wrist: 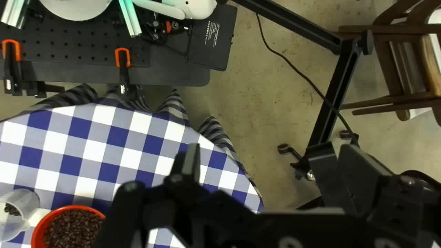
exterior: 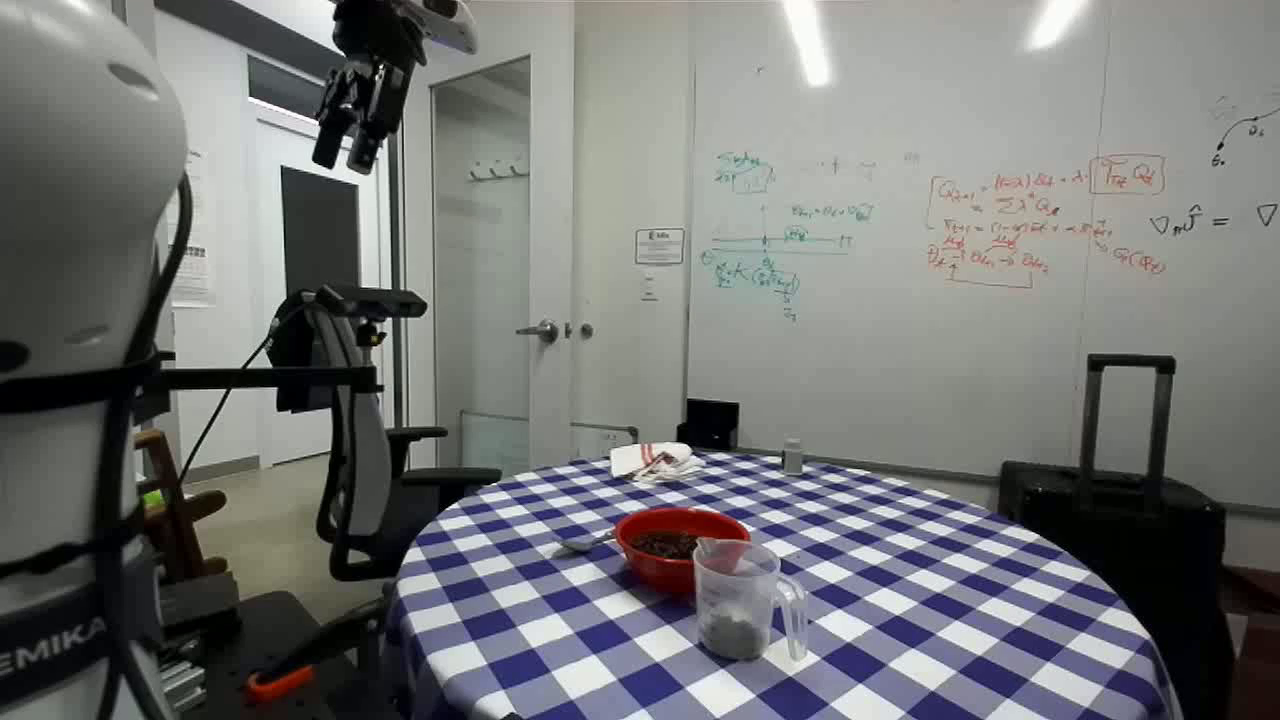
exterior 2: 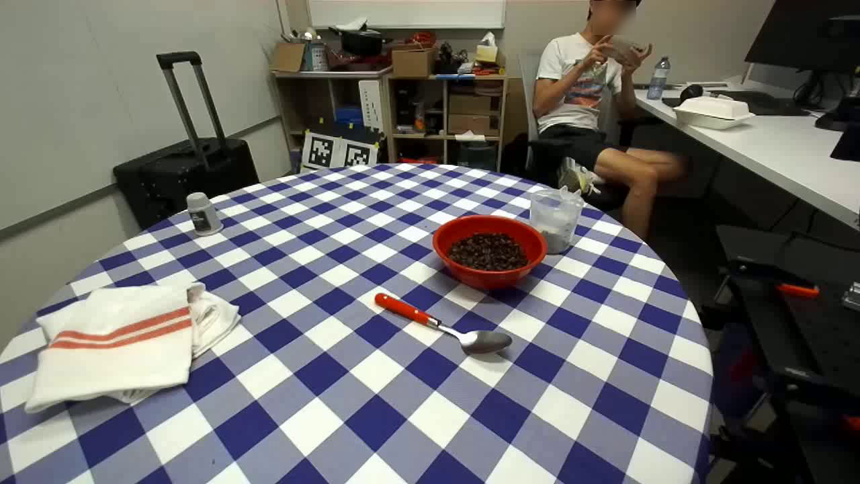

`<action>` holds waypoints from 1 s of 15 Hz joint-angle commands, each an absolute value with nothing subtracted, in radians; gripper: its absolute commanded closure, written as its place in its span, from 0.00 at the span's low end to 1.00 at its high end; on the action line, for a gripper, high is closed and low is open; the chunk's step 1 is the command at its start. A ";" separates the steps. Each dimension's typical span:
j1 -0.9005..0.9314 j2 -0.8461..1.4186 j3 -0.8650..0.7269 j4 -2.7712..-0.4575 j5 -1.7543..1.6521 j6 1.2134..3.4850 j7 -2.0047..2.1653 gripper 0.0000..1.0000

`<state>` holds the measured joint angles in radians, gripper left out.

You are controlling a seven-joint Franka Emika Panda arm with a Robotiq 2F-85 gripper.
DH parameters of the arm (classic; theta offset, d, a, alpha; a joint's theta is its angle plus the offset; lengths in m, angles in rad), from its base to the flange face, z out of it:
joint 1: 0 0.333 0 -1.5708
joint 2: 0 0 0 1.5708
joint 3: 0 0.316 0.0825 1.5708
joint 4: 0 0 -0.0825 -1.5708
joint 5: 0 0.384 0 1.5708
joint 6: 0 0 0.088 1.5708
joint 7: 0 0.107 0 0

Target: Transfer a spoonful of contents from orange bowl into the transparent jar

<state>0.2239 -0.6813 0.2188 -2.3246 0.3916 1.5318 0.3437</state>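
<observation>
On the arm [exterior: 75, 220], lettering [exterior: 52, 645] reads "EMIKA" (orange bowl [exterior 2: 489, 279] holds beans [exterior 2: 489, 252]).

A matt, woven tablecloth [exterior 2: 376, 410] covers the table [exterior 2: 336, 208]. The orange bowl [exterior 2: 492, 278] looks like smooth, glossy plastic; the transparent jar [exterior: 722, 582], nearer the table's edge, like clear smooth plastic. The spoon [exterior 2: 434, 323] joins polished metal to a glossy handle [exterior 2: 406, 309]. At the far edge in an exterior view lies a matt cloth towel [exterior: 643, 460].

Two streaks of glare lay on the whiteboard [exterior: 900, 340], beyond and above the table [exterior: 900, 570]; in the wrist view, the gripper [wrist: 258, 155] was dark and blurred.
</observation>
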 commanded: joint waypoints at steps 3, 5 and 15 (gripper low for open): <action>0.194 -0.685 0.239 -2.320 0.403 1.524 0.331 0.00; 0.189 -0.674 0.244 -2.316 0.395 1.534 0.335 0.00; 0.092 -0.293 0.340 -2.238 0.201 1.849 0.467 0.00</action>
<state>0.1090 -0.4438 0.3185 -2.3088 0.2815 1.7813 0.4073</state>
